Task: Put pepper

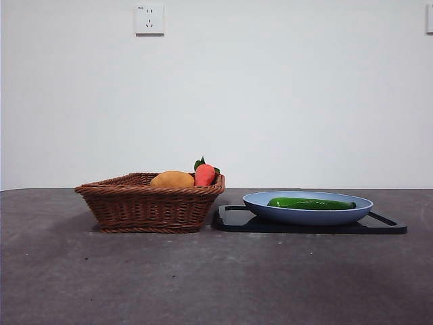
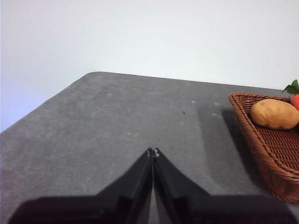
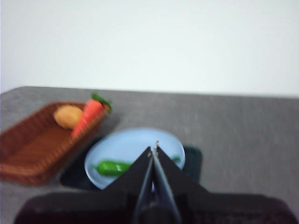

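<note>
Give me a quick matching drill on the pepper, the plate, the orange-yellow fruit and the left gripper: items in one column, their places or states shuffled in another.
Items:
1. pepper
2. blue plate
3. orange-yellow fruit
4. left gripper

Places or states:
A. lying in the wicker basket beside the red fruit
B. jaws shut, above bare table, basket off to one side
C. lying inside the plate
D. resting on the black tray

Pairs: 1-C, 2-D, 3-A, 4-B
</note>
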Robot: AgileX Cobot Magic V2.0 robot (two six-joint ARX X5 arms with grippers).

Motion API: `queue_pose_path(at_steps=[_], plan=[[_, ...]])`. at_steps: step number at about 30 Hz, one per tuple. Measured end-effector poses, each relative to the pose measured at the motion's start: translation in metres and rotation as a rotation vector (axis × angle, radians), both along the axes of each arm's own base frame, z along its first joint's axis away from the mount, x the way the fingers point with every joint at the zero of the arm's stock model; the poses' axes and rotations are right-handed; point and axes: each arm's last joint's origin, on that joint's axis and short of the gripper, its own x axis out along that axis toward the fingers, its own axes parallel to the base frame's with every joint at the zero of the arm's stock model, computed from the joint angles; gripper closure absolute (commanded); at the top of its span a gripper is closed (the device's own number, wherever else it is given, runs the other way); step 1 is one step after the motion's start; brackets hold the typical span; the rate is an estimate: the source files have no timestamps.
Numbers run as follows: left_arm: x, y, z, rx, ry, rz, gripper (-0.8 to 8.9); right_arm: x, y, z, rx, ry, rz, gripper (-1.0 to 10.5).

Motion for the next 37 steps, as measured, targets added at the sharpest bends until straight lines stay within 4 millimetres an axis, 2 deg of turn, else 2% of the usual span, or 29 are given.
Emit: queue_pose_path(at_steps=[3,6,15,37], plan=[[0.0,0.0,0.0,0.0,0.0,-0.001,8.05,0.003,0.0,-0.031,0.026,0.057,-0.007,9.4],[0.0,0.0,0.0,0.0,0.0,0.0,8.05,0.004,0.0,-0.05,0.039,0.09,-0.008,9.4],[0.0,0.0,0.0,0.0,0.0,0.0,8.05,0.005,0.0,-0.073,0.047,0.121,-0.013,9.4],[0.0,0.0,0.0,0.0,0.0,-0.001,8.05,0.005,0.0,-0.078,0.058,0.128,-0.014,9.4]])
